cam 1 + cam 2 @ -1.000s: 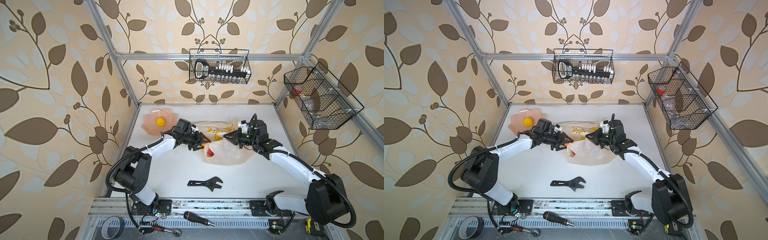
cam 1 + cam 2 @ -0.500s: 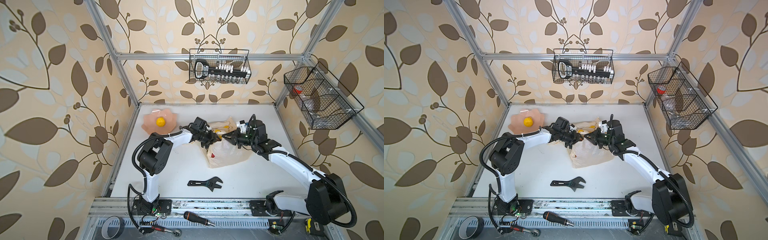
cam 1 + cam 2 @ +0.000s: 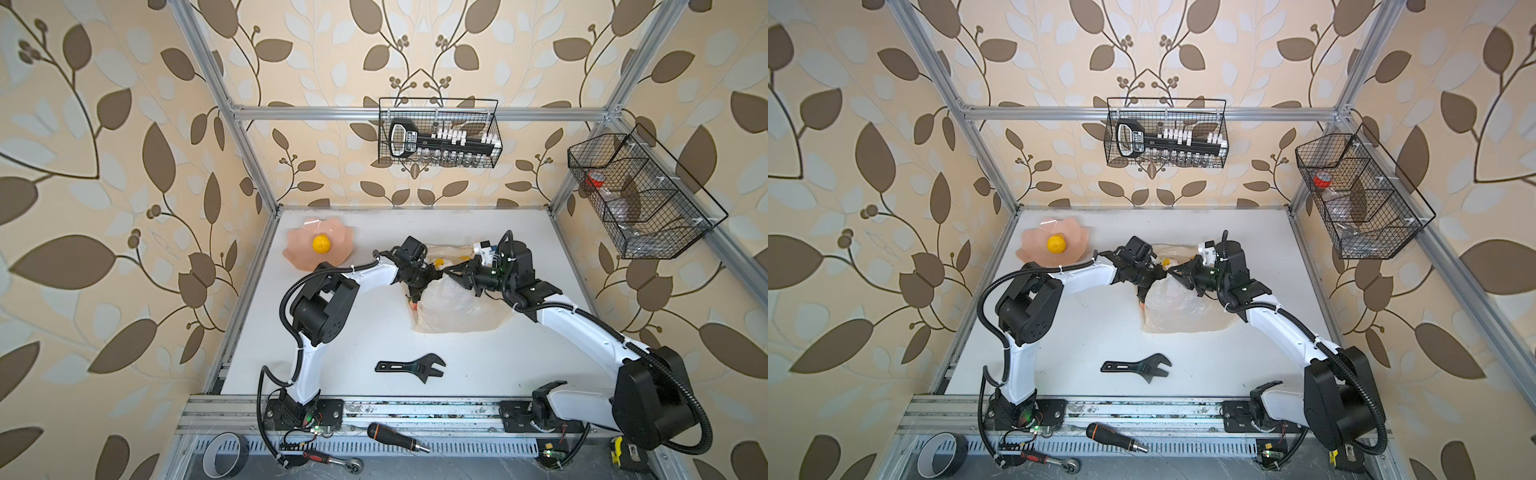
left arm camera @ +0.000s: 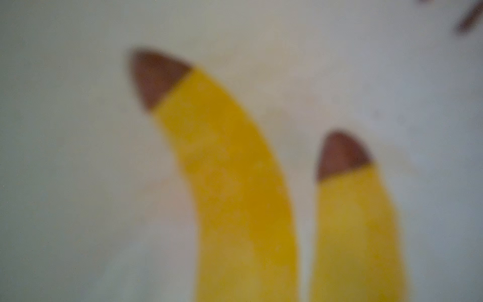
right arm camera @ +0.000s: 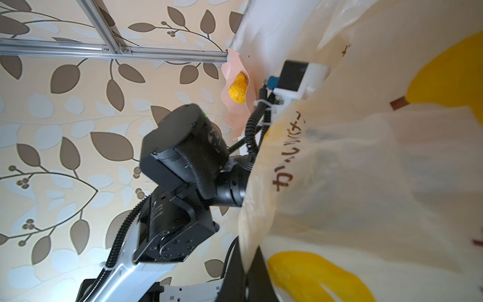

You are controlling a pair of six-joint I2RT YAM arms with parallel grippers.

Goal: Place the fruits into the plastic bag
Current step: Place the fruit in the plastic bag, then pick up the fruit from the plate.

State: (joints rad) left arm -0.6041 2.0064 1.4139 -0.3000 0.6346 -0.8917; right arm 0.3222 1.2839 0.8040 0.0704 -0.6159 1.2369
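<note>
Brown Japanese characters run along the thin translucent cream-white plastic bag (image 5: 366, 183); "バナ" can be made out, the rest is creased. The white label on the black tool rack (image 3: 440, 143) is too small to read.

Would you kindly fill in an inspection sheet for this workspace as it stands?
Surface: white table, no spills seen.
Job's things: plastic bag mid-table; yellow fruit in pink dish, outside the bag.
Clutter: wrench on table; screwdriver, ratchet, tape roll at front rail.
Grippers: left gripper appears open at bag mouth; right gripper shut on bag rim.
Cables: conduits loop along both arms; no snag seen.
Surroundings: two wire baskets on the walls.
</note>
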